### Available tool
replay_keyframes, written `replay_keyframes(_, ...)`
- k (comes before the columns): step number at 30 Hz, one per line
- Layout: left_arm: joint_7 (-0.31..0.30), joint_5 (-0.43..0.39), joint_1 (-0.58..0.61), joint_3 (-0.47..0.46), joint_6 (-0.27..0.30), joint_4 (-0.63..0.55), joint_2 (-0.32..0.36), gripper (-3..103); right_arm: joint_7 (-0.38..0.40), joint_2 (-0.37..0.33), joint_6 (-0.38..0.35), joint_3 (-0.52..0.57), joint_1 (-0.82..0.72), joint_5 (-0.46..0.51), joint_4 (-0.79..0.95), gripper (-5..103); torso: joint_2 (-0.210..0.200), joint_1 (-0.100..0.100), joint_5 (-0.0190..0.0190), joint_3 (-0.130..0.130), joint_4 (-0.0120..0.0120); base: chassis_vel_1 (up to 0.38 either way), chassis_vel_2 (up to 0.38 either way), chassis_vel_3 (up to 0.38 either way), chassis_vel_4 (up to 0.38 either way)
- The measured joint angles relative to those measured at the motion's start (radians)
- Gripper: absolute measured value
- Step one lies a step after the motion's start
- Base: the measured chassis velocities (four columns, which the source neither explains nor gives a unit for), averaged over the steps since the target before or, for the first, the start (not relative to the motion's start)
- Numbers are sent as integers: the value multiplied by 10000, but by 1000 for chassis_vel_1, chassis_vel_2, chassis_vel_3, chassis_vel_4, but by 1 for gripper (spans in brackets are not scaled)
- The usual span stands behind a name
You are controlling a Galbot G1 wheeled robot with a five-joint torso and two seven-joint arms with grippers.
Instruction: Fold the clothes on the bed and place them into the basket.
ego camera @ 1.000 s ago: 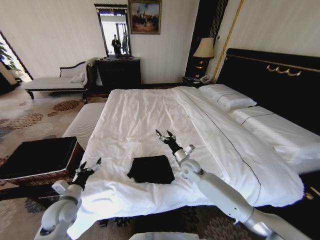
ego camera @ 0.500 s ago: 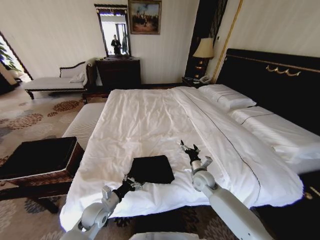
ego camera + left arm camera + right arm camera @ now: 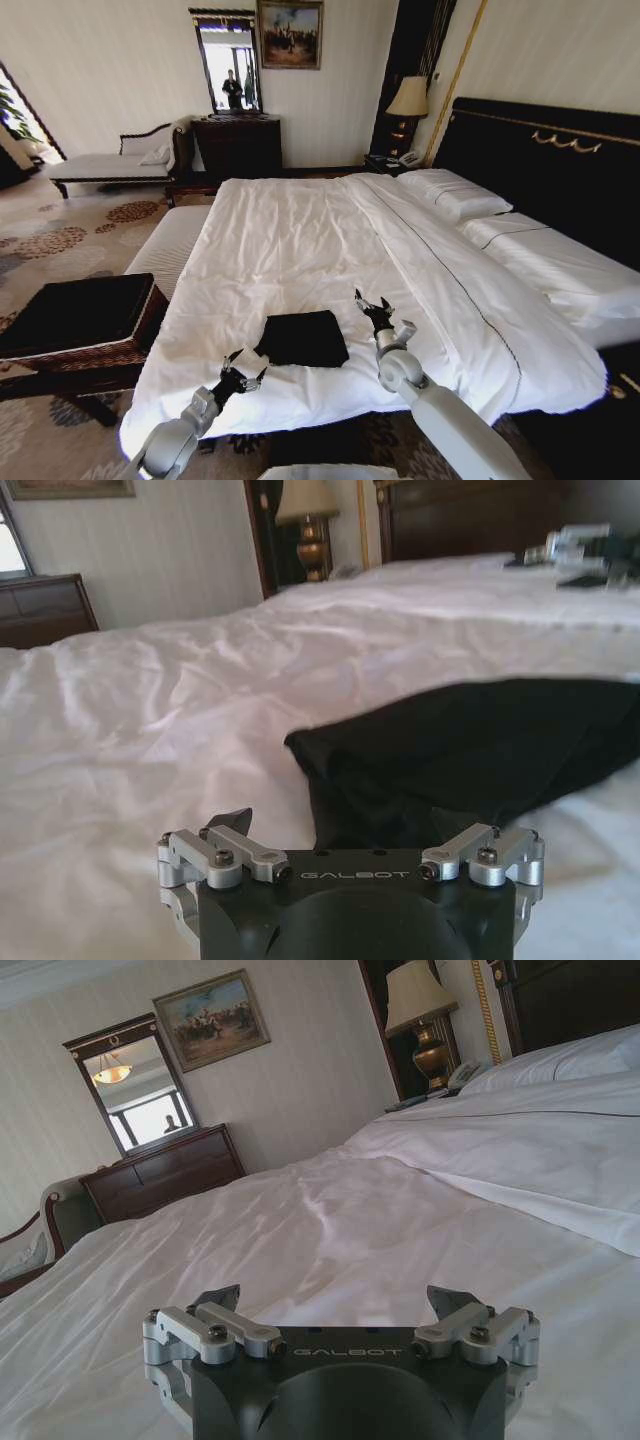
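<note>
1. Clothes [image 3: 302, 338] lay folded on the bed [image 3: 300, 240], just ahead of the left gripper [image 3: 243, 366], jaws apart.
2. Right gripper [image 3: 372, 305], also spread, had drawn back beside them; a pickup seemed next.

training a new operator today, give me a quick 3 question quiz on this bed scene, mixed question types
1. True or false: the left gripper is closed on the black top.
2. Which side of the bed is the basket on in the head view? A) robot's left B) robot's right C) on the bed
3. Fill in: the right gripper hovers open over the white ____, beside the top.

Key
1. False: it is open, at the top's near corner, gripping nothing.
2. A
3. sheet
</note>
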Motion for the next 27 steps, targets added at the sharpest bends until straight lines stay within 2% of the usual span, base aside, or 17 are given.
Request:
replay_keyframes(3,215,-1174,-456,243,-84,-436,-139,100,1,25,5,19,-79,-75,12,100,1,-1,2,0,-3,0,0,0,0)
replay_keyframes(6,69,-1229,-928,617,143,-305,-279,100,2,89,9,16,-89,-110,11,100,1,-1,2,0,-6,0,0,0,0)
replay_keyframes(8,-299,-786,-1536,1277,456,212,-539,100,2,216,14,-58,-45,-164,-70,100,-1,1,1,2,-2,0,0,0,0)
replay_keyframes(13,-584,-274,-2243,2165,805,850,-880,100,-1,336,19,-101,-53,-241,-123,100,0,2,-1,1,0,0,0,0,0)
replay_keyframes(14,-699,26,-2591,2580,946,1159,-1003,100,-2,372,20,-113,-82,-280,-143,100,0,1,-2,1,-6,0,0,0,0)
replay_keyframes(17,-869,746,-2863,2906,1028,1646,-1019,100,-6,427,23,-115,-141,-356,-178,100,0,2,0,1,-5,0,0,0,0)
replay_keyframes(24,-993,1419,-2279,2326,1023,1628,-739,100,-10,455,29,-93,-281,-443,-224,100,0,1,-1,1,1,0,0,0,0)
replay_keyframes(27,-996,1692,-1921,1864,797,1439,-584,100,-7,427,30,-95,-295,-460,-248,100,0,0,-1,1,0,0,0,0,0)
